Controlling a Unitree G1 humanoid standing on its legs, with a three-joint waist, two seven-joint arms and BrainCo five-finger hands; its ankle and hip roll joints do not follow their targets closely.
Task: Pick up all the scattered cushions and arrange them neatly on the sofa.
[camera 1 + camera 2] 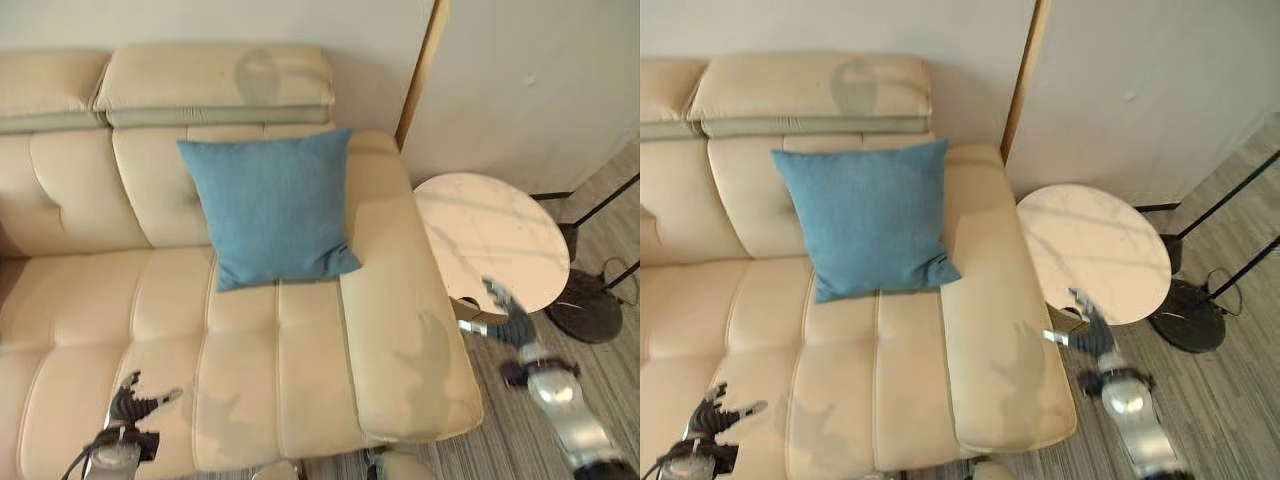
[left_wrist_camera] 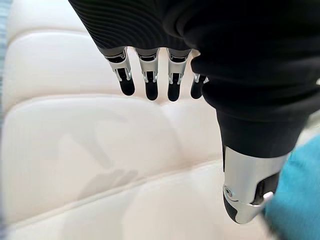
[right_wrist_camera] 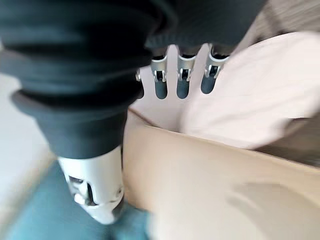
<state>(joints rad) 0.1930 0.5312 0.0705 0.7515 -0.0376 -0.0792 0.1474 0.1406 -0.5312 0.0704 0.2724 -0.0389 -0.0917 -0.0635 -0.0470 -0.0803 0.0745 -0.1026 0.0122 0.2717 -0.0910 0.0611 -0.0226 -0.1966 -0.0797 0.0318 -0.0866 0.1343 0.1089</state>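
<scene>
Left eye view: blue cushion (image 1: pixel 270 207) upright on sofa (image 1: pixel 400 330); left robot hand (image 1: pixel 135 404) and right robot hand (image 1: pixel 505 318) both empty, fingers straight.

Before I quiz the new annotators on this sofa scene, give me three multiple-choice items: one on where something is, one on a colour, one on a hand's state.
1. Where is the cushion?
A. On the floor by the round table
B. Leaning upright against the sofa's backrest
C. Lying on the round table

2. What colour is the cushion?
A. Blue
B. Red
C. Yellow

3. How is the left hand?
A. Curled round the cushion
B. Pressed flat on the table
C. Open, holding nothing

Key: 1 B, the cushion stands on the sofa seat, leaning on the backrest, beside the armrest next to the round table. 2 A, its cover is plain blue. 3 C, the left hand has straight fingers over the bare seat; the right hand hangs open near the table's edge.
</scene>
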